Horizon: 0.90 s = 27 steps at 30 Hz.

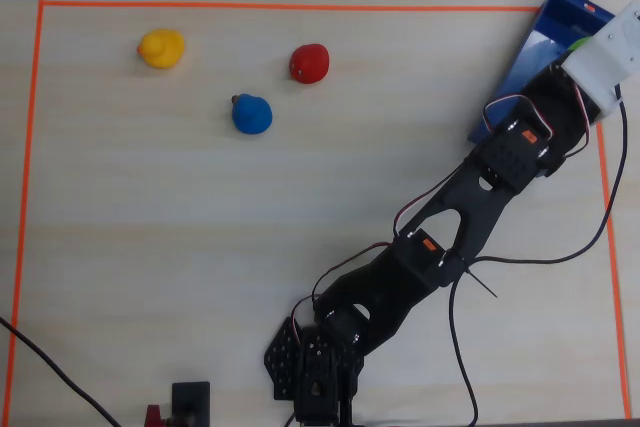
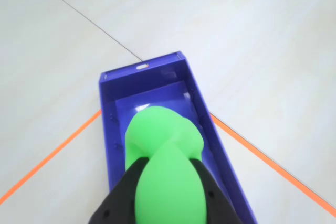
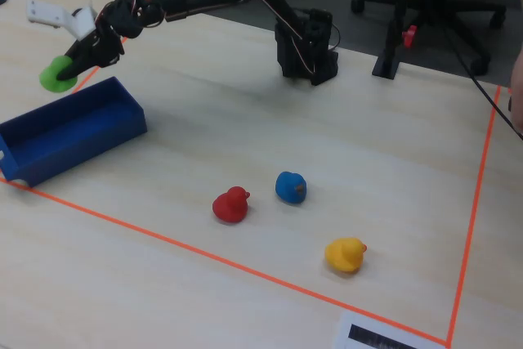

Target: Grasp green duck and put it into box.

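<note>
In the overhead view we see the arm (image 1: 470, 197) stretched out to the box (image 1: 545, 42), which sits at the orange tape line (image 1: 300, 7) in the upper right corner; only a sliver of the green duck (image 1: 579, 44) shows over the box, beside the white wrist housing, and the jaws themselves are hidden there. Well away from the box lie the red duck (image 1: 310, 63), the blue duck (image 1: 251, 114) and, farthest from it, the yellow duck (image 1: 161, 48). In the wrist view we look down past the gripper (image 2: 165, 169), whose two black fingers (image 2: 123, 192) are closed against the sides of the green duck (image 2: 165, 150), holding it directly over the open box (image 2: 107, 129). In the fixed view we see the gripper (image 3: 67, 71) carrying the green duck (image 3: 55, 75) in the air, clear of the box's (image 3: 90, 132) far wall, while the red duck (image 3: 230, 204), the blue duck (image 3: 290, 187) and the yellow duck (image 3: 345, 254) rest on the table well apart from the box.
</note>
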Available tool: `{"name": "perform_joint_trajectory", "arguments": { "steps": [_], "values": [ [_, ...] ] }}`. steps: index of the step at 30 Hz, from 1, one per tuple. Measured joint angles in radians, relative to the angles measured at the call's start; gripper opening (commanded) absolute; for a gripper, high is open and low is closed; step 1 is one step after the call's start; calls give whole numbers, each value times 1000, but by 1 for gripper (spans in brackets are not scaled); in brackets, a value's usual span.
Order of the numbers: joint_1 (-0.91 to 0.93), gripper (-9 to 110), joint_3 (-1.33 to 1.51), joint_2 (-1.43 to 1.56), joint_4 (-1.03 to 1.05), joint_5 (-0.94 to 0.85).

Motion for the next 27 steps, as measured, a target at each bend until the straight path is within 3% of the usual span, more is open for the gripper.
{"name": "perform_joint_trajectory", "arguments": {
  "steps": [20, 27],
  "values": [
    [-12, 0, -276, -402, -66, -86],
    [-12, 9, -319, -463, -66, -143]
  ]
}}
